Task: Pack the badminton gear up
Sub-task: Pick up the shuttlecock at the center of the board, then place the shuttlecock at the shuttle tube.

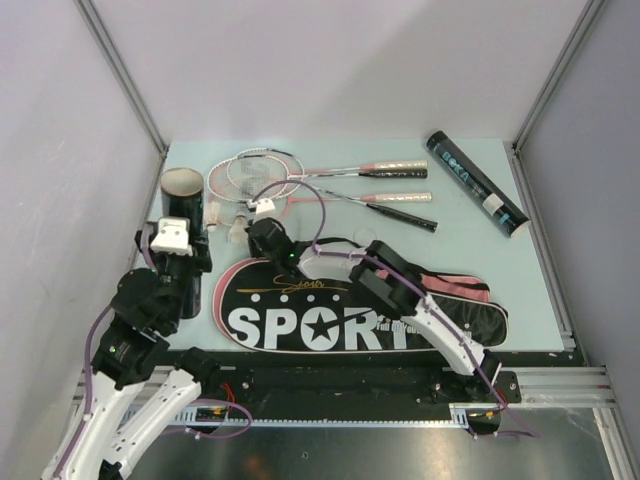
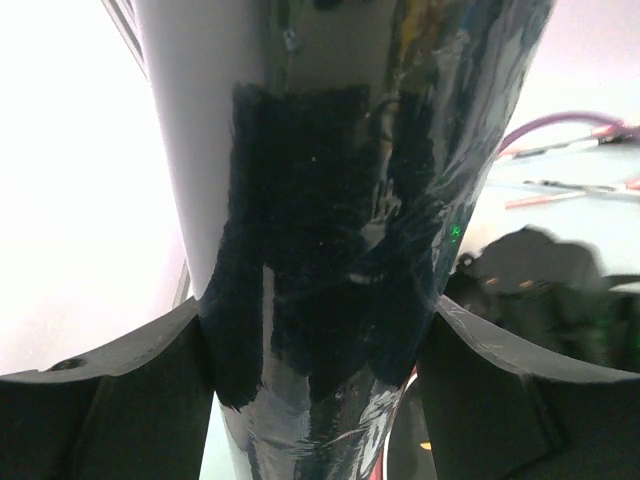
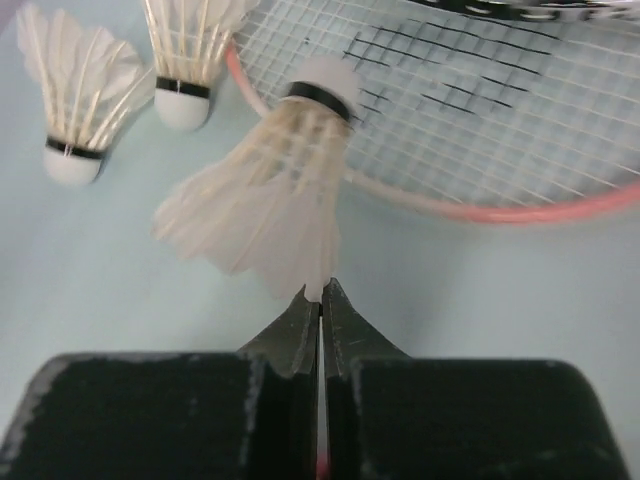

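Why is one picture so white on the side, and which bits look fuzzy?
Left wrist view: glare whites out the left side, and the shiny dark tube mirrors light. Right wrist view: the nearest shuttlecock looks soft. Top view: evenly lit.

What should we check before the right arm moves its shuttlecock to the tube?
1. Left gripper clamped around the open tube: ok.
2. Tube upright with its mouth facing up: ok.
3. Right gripper shut on the shuttlecock: ok, but only at the feather edge.
4. Firmness of that pinch: cannot tell.
5. Two loose shuttlecocks packed: not ok, both lie on the table.
6. Rackets and second tube packed: not ok, both lie outside the bag.
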Controlling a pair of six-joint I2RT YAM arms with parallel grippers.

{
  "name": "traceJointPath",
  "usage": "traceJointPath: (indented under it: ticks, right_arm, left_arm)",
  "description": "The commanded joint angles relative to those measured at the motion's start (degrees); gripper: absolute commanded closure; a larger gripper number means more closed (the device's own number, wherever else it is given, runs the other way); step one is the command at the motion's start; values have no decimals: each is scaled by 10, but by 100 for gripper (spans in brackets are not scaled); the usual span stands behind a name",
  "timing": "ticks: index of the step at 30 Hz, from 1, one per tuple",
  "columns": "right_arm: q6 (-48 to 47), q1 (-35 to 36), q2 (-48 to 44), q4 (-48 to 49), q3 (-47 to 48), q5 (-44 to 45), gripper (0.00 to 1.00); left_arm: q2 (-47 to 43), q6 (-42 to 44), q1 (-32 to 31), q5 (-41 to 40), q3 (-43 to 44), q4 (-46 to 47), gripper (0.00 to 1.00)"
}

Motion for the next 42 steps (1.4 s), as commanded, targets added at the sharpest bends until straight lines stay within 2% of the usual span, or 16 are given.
traceJointPath:
  ticks: [1, 4, 5, 8, 9, 10, 13, 15, 17, 21, 23, 25, 28, 32, 37, 42]
  right_arm:
    - [-15, -36, -185, 89, -132, -95, 100]
    - [-5, -77, -242, 137, -230, -216, 100]
    - [1, -100, -278, 128, -246, -245, 100]
    - [9, -143, -369, 107, -324, -382, 100]
    - [0, -175, -390, 79, -339, -438, 100]
    - [-12, -187, -414, 4, -343, -463, 100]
    - [-32, -233, -506, -136, -362, -524, 100]
    - [-29, -265, -572, -228, -371, -582, 100]
    - [-34, -282, -618, -277, -374, -607, 100]
    - [-41, -334, -718, -400, -376, -680, 100]
    - [-66, -353, -730, -442, -375, -747, 100]
    - [-88, -352, -743, -503, -375, -769, 100]
    - [-121, -342, -747, -542, -375, -808, 100]
    - [-136, -280, -736, -567, -375, -797, 100]
    - [-107, -265, -707, -538, -372, -794, 100]
    - [-114, -237, -634, -574, -327, -760, 100]
  left_arm:
    - [40, -9, 2, 22, -7, 30, 78]
    - [74, 12, 3, 39, -11, 36, 82]
    - [84, 16, 3, 59, -11, 37, 85]
    - [106, 56, 2, 145, -14, 40, 86]
    - [105, 76, 2, 165, -20, 42, 86]
    - [99, 87, 2, 183, -26, 54, 85]
    - [91, 140, 2, 265, -55, 67, 77]
    - [99, 206, 1, 306, -82, 72, 76]
    - [128, 258, 1, 294, -107, 101, 76]
    - [157, 296, 1, 293, -131, 133, 78]
    - [158, 314, -1, 311, -133, 132, 77]
    - [158, 328, -1, 304, -138, 132, 78]
    - [164, 357, -3, 299, -145, 132, 79]
    - [163, 368, -3, 313, -146, 132, 80]
    - [142, 389, -11, 311, -160, 132, 80]
    - [114, 414, -26, 309, -186, 129, 81]
